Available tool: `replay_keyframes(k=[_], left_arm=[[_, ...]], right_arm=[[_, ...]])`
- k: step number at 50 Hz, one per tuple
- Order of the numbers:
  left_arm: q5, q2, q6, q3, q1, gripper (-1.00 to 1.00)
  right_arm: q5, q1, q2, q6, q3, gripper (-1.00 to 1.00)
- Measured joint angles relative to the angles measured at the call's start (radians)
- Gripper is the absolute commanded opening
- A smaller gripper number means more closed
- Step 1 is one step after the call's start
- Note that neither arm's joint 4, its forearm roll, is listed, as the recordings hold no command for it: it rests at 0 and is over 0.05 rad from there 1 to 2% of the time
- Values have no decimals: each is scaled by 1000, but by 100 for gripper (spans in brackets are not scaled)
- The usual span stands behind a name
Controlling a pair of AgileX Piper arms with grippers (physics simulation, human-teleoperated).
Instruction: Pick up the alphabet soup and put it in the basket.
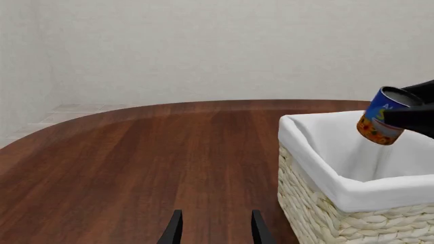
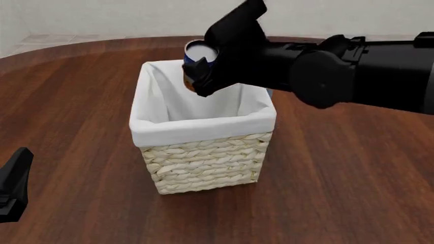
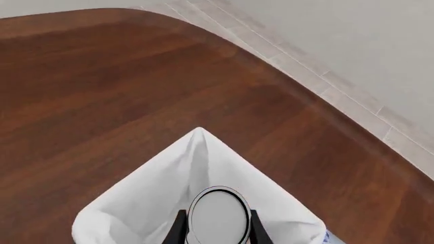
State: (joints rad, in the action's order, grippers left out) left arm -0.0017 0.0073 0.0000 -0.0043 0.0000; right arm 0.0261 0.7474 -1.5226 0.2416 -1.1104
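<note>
The alphabet soup (image 2: pixel 201 52), a small can with a blue and orange label and a silver-white top, hangs tilted over the far side of the basket's (image 2: pixel 203 152) opening. My right gripper (image 2: pixel 203 71) is shut on it. In the right wrist view the can's top (image 3: pixel 218 216) fills the gap between the two fingers (image 3: pixel 179 227), with the white liner (image 3: pixel 169 193) below. From the left wrist view the can (image 1: pixel 381 117) floats above the basket's rim (image 1: pixel 318 152). My left gripper (image 1: pixel 213 226) is open and empty, low over the wood, well to the basket's left.
The basket stands mid-table on the dark wooden table (image 2: pixel 339 193). A sliver of a grey-blue thing (image 2: pixel 270 93) peeks out behind the basket's far right corner. My left arm (image 2: pixel 13 185) sits at the near left edge. A pale wall and tiled floor lie beyond the table.
</note>
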Motion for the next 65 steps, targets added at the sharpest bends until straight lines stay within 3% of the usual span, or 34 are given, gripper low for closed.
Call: replay_keyframes(k=[30, 60, 61, 65], left_arm=[[0, 0, 0, 0, 0, 100], [0, 0, 0, 0, 0, 100], [0, 0, 0, 0, 0, 100], [0, 0, 0, 0, 0, 100]], right_arm=[[-196, 21, -193, -9, -200, -100], [-235, 11, -272, 28, -202, -100], [-236, 10, -274, 29, -203, 100], [-237, 4, -281, 26, -207, 100]])
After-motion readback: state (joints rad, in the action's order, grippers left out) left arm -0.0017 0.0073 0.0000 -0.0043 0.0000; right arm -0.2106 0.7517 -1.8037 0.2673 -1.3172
